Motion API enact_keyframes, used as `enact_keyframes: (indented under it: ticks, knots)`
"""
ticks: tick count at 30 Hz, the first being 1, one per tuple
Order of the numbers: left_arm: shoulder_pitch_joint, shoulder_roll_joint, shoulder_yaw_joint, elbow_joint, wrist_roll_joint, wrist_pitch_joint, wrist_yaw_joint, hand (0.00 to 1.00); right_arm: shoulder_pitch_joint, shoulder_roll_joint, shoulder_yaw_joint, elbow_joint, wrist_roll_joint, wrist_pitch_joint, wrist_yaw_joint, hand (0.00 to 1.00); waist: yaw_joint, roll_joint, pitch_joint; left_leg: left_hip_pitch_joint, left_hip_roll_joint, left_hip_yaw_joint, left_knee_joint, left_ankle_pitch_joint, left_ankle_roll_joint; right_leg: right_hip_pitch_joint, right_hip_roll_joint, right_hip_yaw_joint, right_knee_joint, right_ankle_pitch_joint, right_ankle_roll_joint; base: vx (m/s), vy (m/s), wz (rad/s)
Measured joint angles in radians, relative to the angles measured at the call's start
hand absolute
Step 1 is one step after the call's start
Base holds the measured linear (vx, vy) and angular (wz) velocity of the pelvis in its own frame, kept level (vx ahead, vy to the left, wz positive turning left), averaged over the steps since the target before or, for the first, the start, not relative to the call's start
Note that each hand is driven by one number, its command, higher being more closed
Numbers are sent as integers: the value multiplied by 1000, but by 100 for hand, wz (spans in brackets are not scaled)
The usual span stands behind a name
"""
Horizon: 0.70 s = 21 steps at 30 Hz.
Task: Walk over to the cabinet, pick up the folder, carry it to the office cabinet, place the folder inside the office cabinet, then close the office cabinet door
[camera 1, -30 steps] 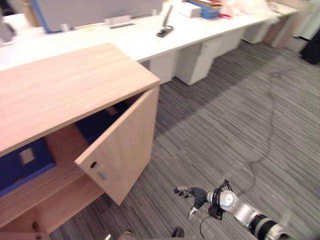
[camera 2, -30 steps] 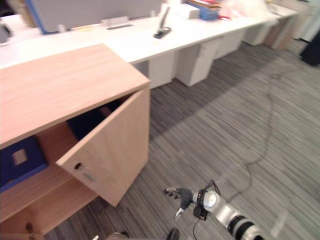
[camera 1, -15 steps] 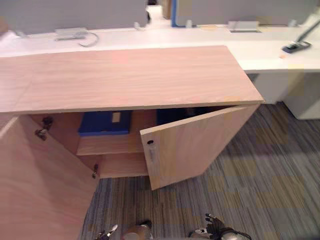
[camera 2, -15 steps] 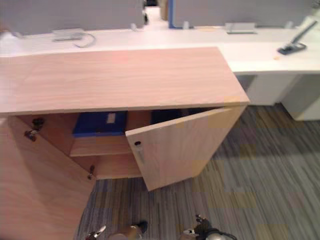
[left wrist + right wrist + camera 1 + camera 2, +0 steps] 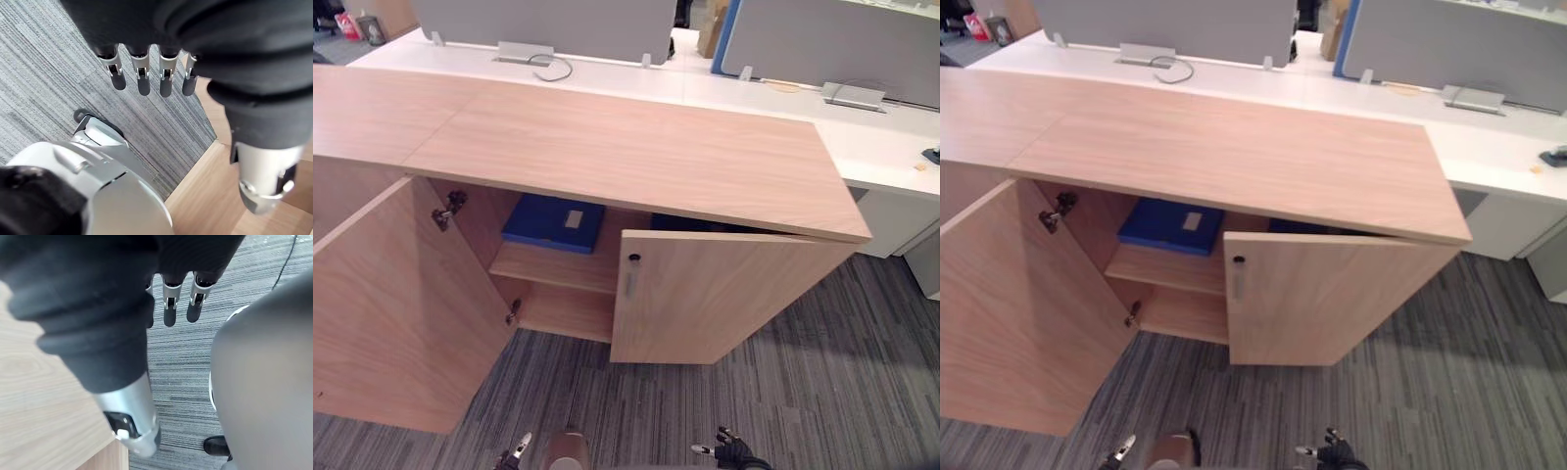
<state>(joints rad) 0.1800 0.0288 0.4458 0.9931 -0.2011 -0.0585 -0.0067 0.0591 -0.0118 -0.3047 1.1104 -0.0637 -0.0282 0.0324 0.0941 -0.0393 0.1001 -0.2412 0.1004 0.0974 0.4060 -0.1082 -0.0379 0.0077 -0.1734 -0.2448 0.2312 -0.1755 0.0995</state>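
With the blue folder (image 5: 553,222) lying on the office cabinet (image 5: 636,157) shelf and the left hand (image 5: 143,83) and right hand (image 5: 168,313) hanging low, straight-fingered and empty, push the half-open right door (image 5: 715,299) flat-fingered near its free edge.

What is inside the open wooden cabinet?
A blue folder lies flat on the upper shelf. The half-open right door partly covers the space beside it, where part of another dark blue folder can be seen.
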Motion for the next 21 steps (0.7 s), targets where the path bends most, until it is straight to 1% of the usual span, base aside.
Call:
enact_keyframes:
  ticks: [1,2,3,4,5,6,7,8,9,10,11,12,13,14,15,16,17,18,19,21]
  knots:
    - [-4,16,-24,10,0,0,0,0,0,4,-29,9,7,0,2,0,-3,-10,-2,1,-33,-2,-48,29,12,0,-23,-7,-19,9,9,33,203,54]
    - [-16,29,-39,24,0,1,0,0,0,5,-65,24,20,0,2,0,-10,-23,-3,17,-49,43,-104,24,43,10,-55,-31,-49,34,21,20,131,50]
    - [-19,34,-39,34,0,3,0,0,2,5,-71,26,34,0,1,0,-15,-22,-3,24,-38,111,-113,12,46,20,-64,-40,-68,45,26,50,109,61]
    - [-17,34,-40,47,1,4,0,0,0,-1,-82,24,48,0,1,0,-30,-14,0,43,-31,172,-134,21,43,48,-74,-56,-97,55,13,60,75,58]
    - [-17,37,-42,59,1,4,0,0,0,-3,-93,25,46,1,1,0,-35,-16,1,56,-59,139,-168,67,49,58,-84,-65,-111,56,10,83,151,79]
    - [-18,47,-59,59,7,4,-1,0,2,-1,-97,29,44,4,1,0,-39,-21,-2,82,-96,110,-225,97,52,82,-102,-94,-121,55,-1,59,113,66]
    - [-17,54,-73,59,9,4,-1,0,2,-1,-97,32,43,6,1,0,-41,-24,-5,96,-113,95,-264,118,54,88,-109,-110,-122,50,-17,103,101,85]
    - [-17,62,-94,60,12,4,-1,0,3,-2,-100,36,43,9,1,0,-45,-28,-10,128,-140,61,-349,170,53,99,-113,-126,-127,47,-36,128,25,97]
    - [-17,65,-99,64,11,4,-1,0,3,-2,-106,41,43,9,1,0,-47,-30,-11,158,-162,21,-434,216,57,117,-115,-148,-134,52,-36,106,9,101]
    - [-16,65,-101,68,9,4,-1,0,3,-3,-109,41,42,9,2,0,-49,-29,-12,170,-169,0,-472,236,58,123,-116,-162,-130,52,-36,113,-3,112]
    - [-16,65,-104,76,4,3,0,0,4,-4,-115,41,41,9,2,0,-54,-25,-10,177,-184,-49,-494,245,69,134,-125,-201,-96,52,-36,134,29,117]
    - [-15,63,-103,77,3,3,0,0,7,-13,-136,41,39,10,3,0,-54,-15,-8,185,-194,-94,-491,244,75,139,-144,-230,-16,52,-35,134,29,116]
    - [-15,60,-103,78,3,3,0,0,11,-21,-137,41,38,13,3,0,-55,-15,-3,195,-201,-115,-485,244,76,137,-158,-237,43,53,-35,119,69,115]
    - [-13,55,-107,78,2,3,0,0,26,-28,-141,31,39,20,3,0,-62,-7,-1,222,-218,-164,-464,231,95,104,-207,-221,221,59,-43,98,63,103]
    - [-15,58,-110,78,0,2,1,0,39,-26,-141,16,43,22,3,0,-69,-1,7,244,-222,-197,-451,220,106,61,-236,-157,365,64,-75,140,74,111]
    - [-14,59,-110,77,-2,3,3,0,50,-24,-137,-10,43,22,3,0,-77,0,7,252,-224,-220,-437,210,109,20,-228,-73,439,27,-73,112,36,83]
    - [-8,54,-105,75,-10,0,5,0,54,-24,-124,-31,43,20,3,0,-75,2,8,257,-220,-232,-425,196,100,-42,-188,39,465,-19,-45,54,-12,71]
    - [-6,51,-86,76,-16,0,6,0,56,-19,-124,-37,43,18,2,0,-80,1,7,261,-216,-259,-425,190,93,-77,-136,142,420,-54,-10,14,-43,70]
    - [-7,47,-72,75,-25,-1,8,0,62,-14,-124,-38,45,13,3,0,-90,2,4,260,-214,-279,-426,186,88,-86,-104,196,352,-66,11,-7,-66,71]
    - [-7,38,-50,75,-31,-3,11,0,78,-13,-122,-35,45,7,3,0,-90,-1,-17,258,-206,-287,-441,181,87,-85,-73,217,201,-61,17,22,-136,57]
